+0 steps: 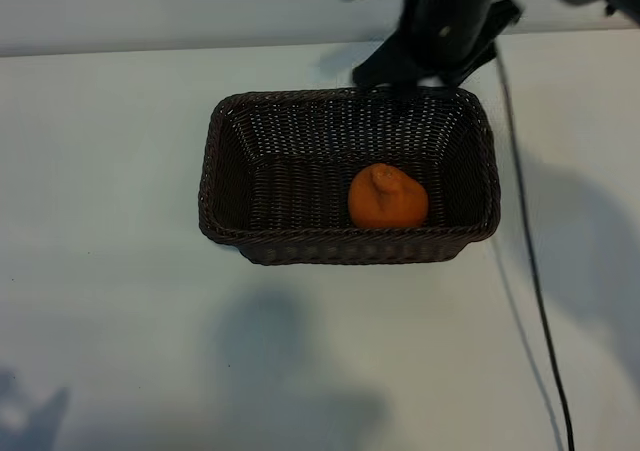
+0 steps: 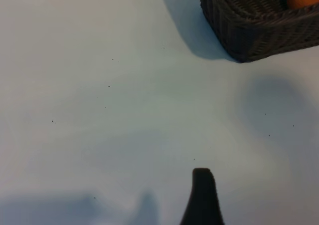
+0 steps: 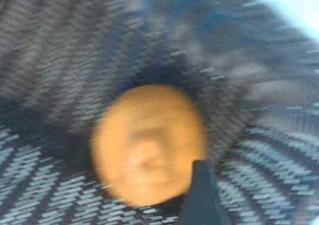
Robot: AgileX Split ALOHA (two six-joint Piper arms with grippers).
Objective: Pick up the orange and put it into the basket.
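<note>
Orange, matte and dimpled, the orange (image 1: 388, 198) lies on the floor of the basket (image 1: 222, 161), toward the right end and close to the near wall, lumpy top uppermost. Nothing touches it. From how things lie, the placing looks done.

Right gripper (image 1: 425, 66): above the basket's far rim, dark against the white table (image 1: 110, 271). In the right wrist view one fingertip (image 3: 202, 195) shows beside the fruit (image 3: 149, 145) and clear of it; the jaws look apart and nothing is held between them.

Left gripper (image 2: 202, 197): parked over bare table, well apart from the basket corner (image 2: 239, 35). Only one finger shows in its wrist view; the jaws stand wide, with nothing in them.

Handling, as a judgement: the fruit looks light, with a firm but slightly yielding rind. The dull, pitted skin should give fair grip, not slip. Its roundness is the risk: it could roll if nudged. Best hold would be across the broad middle, below the conical top, pads on opposite sides. The wicker looks stiff enough to keep its shape, though light enough to slide if a finger catches the braided rim.
</note>
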